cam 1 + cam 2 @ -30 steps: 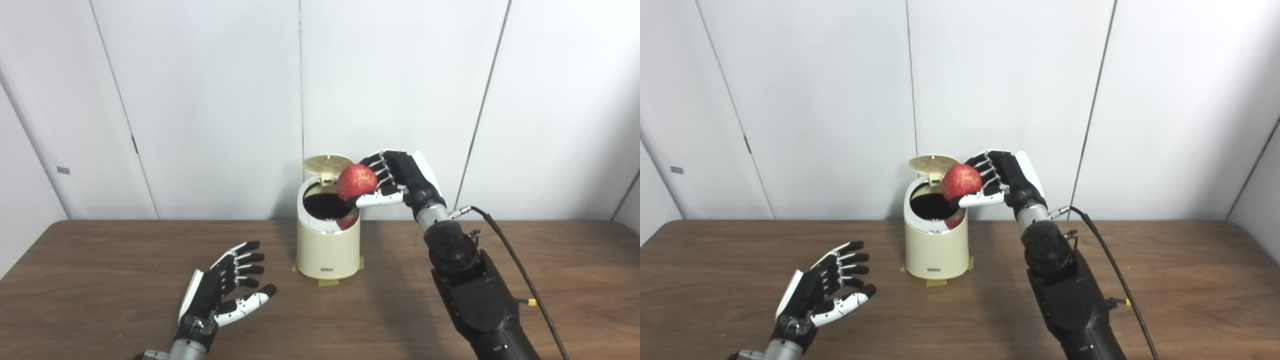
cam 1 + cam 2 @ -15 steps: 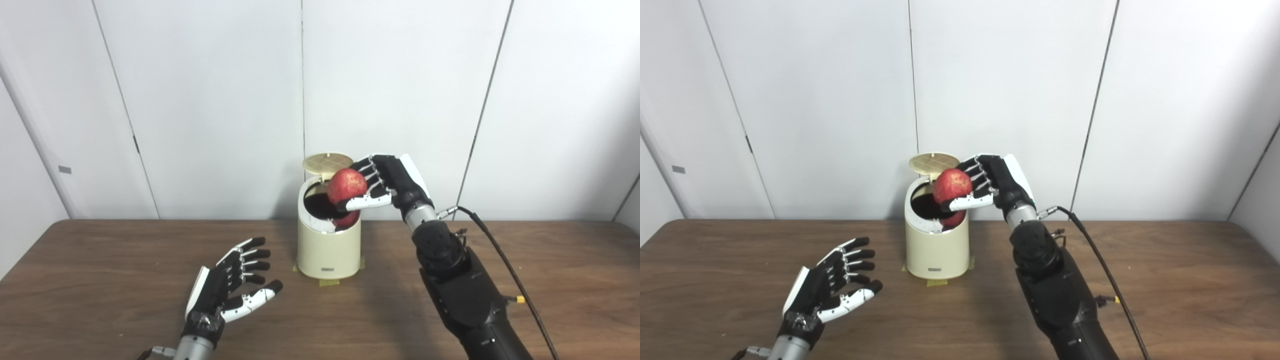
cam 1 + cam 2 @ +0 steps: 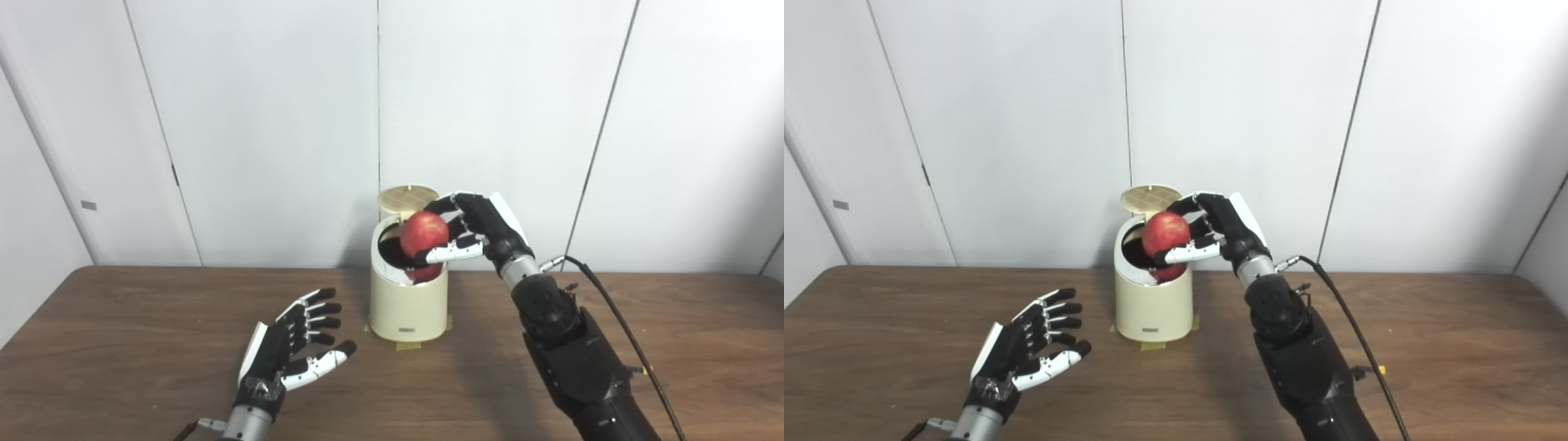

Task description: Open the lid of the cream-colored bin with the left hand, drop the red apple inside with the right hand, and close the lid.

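The right hand grips the red apple over the cream-colored bin's open mouth, perhaps touching its rim; lid raised behind. Left hand spread beside the bin.

Both views were evenly and brightly lit from above, the white wall panels nearly washed out. Soft shadows fell on the bench beside the bin and right arm. Detail was slightly soft throughout, with mild darkening toward the corners and no harsh glare.
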Controlling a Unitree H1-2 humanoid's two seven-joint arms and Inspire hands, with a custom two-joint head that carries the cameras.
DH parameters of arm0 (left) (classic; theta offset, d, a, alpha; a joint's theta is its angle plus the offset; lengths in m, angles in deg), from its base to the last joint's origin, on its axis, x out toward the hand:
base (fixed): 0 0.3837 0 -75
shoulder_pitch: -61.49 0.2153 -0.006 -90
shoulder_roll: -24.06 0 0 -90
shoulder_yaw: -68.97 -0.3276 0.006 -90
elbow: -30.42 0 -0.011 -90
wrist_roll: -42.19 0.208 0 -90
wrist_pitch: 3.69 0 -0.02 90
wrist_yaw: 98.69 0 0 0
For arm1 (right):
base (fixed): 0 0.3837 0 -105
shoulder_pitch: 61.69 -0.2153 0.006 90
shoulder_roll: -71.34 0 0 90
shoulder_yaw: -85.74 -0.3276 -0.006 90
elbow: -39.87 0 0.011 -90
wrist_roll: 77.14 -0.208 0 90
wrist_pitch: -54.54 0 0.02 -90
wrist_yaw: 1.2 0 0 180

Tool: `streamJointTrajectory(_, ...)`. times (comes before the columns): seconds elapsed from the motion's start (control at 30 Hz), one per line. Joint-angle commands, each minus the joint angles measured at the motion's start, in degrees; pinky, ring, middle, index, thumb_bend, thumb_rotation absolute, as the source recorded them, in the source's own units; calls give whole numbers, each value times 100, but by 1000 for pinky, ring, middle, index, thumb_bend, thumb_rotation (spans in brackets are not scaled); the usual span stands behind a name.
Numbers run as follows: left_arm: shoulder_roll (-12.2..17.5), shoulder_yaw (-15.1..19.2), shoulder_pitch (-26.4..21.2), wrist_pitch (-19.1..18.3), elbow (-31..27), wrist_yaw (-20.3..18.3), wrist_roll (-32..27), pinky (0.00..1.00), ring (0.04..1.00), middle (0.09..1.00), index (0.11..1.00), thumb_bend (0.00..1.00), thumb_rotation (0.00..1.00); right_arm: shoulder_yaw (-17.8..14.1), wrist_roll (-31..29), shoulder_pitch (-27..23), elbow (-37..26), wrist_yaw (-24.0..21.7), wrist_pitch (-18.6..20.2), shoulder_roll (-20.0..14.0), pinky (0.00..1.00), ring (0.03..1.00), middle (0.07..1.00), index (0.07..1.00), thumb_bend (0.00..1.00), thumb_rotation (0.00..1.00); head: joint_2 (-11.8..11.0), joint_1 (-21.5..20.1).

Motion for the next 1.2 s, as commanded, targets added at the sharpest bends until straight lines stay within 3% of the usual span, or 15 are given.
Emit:
streamJointTrajectory(0.0, 2, -8, -255, 99, -84, 45, 13, 630, 715, 767, 827, 686, 104, 44, 35, -364, -147, -76, -111, -41, 489, 682, 778, 776, 987, 80, 1, 4)
streamJointTrajectory(0.53, 30, 0, -237, 115, -120, 29, 6, 628, 715, 766, 827, 686, 103, 124, 44, -229, -345, -177, -84, -120, 487, 676, 782, 777, 948, 93, 22, 6)
streamJointTrajectory(0.8, 60, 15, -204, 120, -187, -4, -33, 622, 715, 766, 822, 690, 117, -442, -348, 728, -1477, 120, -384, -123, 487, 585, 671, 697, 878, 122, -10, 17)
streamJointTrajectory(0.87, 59, 23, -187, 96, -243, -15, -61, 624, 716, 767, 821, 688, 112, -712, -840, 1052, -1616, -64, -548, -163, 511, 593, 682, 702, 867, 126, -10, 24)
streamJointTrajectory(0.93, 47, 36, -177, 111, -275, -20, -98, 622, 717, 770, 822, 688, 109, -993, -1923, 1350, -1640, -826, -561, -286, 523, 603, 717, 731, 847, 161, -12, 45)
streamJointTrajectory(1.0, 39, 54, -170, 139, -290, -7, -102, 615, 715, 771, 824, 693, 111, -1198, -2789, 1664, -1635, -1531, -450, -417, 520, 643, 769, 772, 894, 233, -7, 100)
streamJointTrajectory(1.07, 41, 71, -175, 160, -296, 0, -106, 621, 728, 783, 827, 706, 144, -1295, -3218, 1956, -1559, -1927, -543, -486, 526, 651, 784, 791, 925, 280, -3, 141)
streamJointTrajectory(1.17, 43, 88, -274, 162, -268, 37, -61, 624, 752, 809, 835, 728, 185, -1342, -3418, 2303, -1419, -2157, -888, -456, 542, 662, 784, 802, 922, 299, 12, 153)
